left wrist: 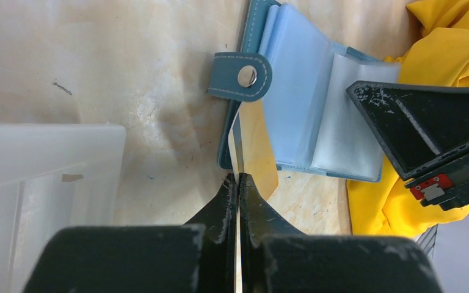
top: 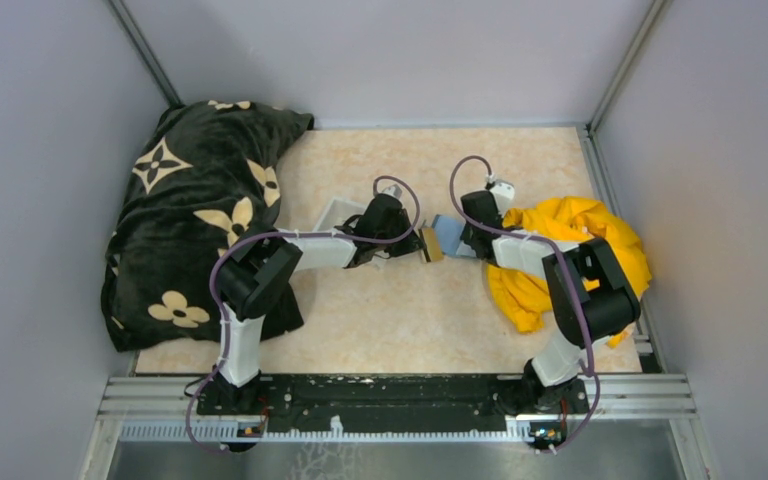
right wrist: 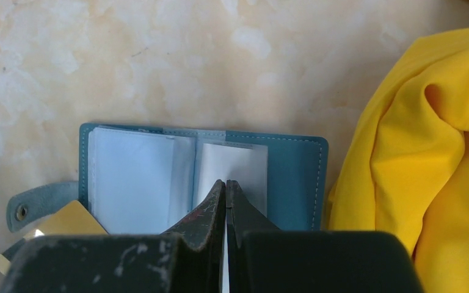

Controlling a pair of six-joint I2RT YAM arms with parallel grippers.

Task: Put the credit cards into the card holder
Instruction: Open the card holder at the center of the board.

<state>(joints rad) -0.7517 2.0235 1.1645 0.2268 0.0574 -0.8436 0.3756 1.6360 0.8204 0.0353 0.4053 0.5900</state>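
Wrist views alone show it — left tool clamps yellow card, right tool closed over open card holder.

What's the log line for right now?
left gripper shut on yellow card | card tip at open wallet edge | right gripper shut on clear sleeve

Teal card holder; tan card; yel. cloth.

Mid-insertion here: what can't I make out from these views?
- Left wrist: whether the card has entered a sleeve of the card holder; it shows almost edge-on.
- Left wrist: the tray's contents; milky, cut off by the frame edge.
- Right wrist: card holder's near edge, behind the right gripper.
- Top: card and card holder too small to read.
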